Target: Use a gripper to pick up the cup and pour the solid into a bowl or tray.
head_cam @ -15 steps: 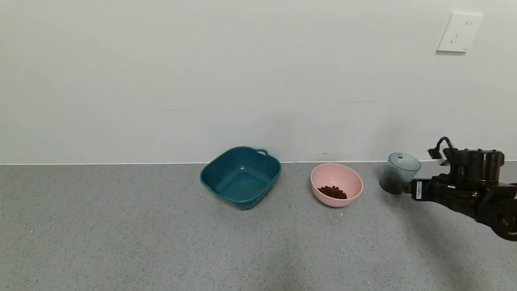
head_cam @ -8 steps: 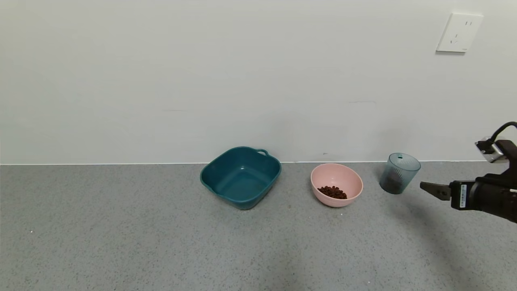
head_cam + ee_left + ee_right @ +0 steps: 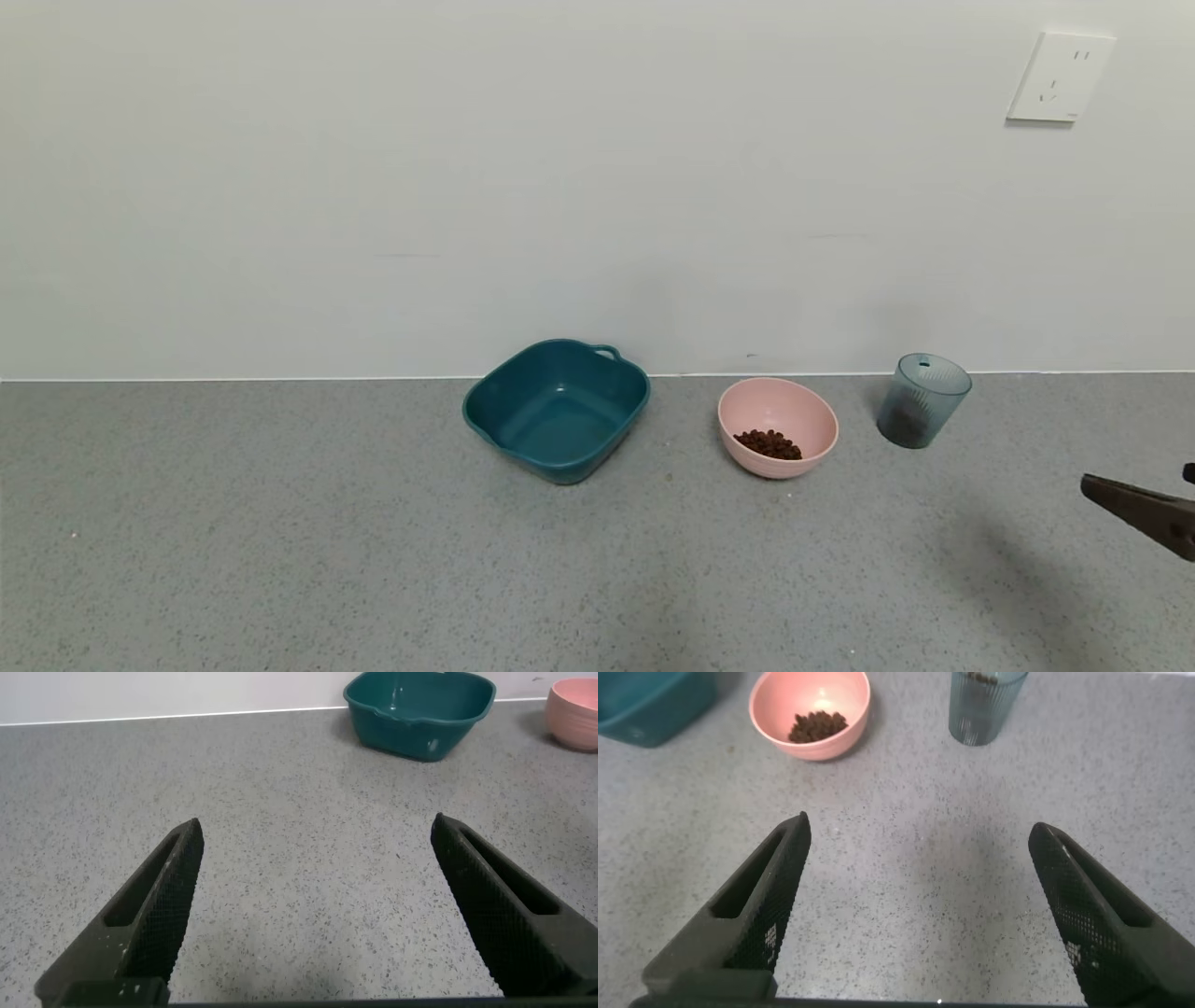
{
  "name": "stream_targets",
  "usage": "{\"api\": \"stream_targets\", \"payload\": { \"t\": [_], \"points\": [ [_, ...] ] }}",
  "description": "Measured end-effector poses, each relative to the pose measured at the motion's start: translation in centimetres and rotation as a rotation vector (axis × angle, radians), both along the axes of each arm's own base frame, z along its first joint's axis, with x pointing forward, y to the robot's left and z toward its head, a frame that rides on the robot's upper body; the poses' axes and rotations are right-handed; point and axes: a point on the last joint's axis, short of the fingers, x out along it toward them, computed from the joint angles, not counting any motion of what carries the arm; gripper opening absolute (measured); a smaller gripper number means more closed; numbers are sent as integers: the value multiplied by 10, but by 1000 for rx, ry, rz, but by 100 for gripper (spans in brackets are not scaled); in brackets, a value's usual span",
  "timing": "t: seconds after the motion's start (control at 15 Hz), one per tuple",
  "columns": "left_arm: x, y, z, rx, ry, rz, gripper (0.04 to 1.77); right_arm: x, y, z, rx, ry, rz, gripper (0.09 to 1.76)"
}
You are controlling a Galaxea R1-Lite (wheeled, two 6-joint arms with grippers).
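Observation:
The cup (image 3: pixel 922 401) stands upright on the grey table, just right of the pink bowl (image 3: pixel 747 406), with nothing holding it. A dark mass shows through its lower part. A small heap of brown pellets (image 3: pixel 768 444) lies in the bowl. My right gripper (image 3: pixel 918 829) is open and empty, over bare table in front of and to the right of the cup (image 3: pixel 985 705). Only one finger (image 3: pixel 1134 507) shows at the head view's right edge. The right wrist view shows the bowl (image 3: pixel 850 700) and pellets (image 3: pixel 817 725). My left gripper (image 3: pixel 316 824) is open and empty, well above the table.
A dark teal basin (image 3: pixel 556 411) with handles stands left of the bowl, near the wall; it also shows in the left wrist view (image 3: pixel 420 709). A wall socket (image 3: pixel 1061 77) is at the upper right. The wall runs close behind all three containers.
My right gripper has let go of the cup and drawn back to the right and towards the front, almost out of the head view. The cup stays standing where it was.

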Motion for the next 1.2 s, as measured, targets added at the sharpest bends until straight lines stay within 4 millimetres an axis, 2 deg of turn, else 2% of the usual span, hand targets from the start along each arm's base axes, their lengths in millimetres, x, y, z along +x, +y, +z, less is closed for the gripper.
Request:
{"api": "stream_targets", "payload": {
  "t": [0.67,1.2],
  "points": [
    [0,0,0,0,0,0,175,-114,10,-7,-6,-196,83,170],
    [0,0,0,0,0,0,175,-161,9,-29,-5,-266,96,170]
  ]
}}
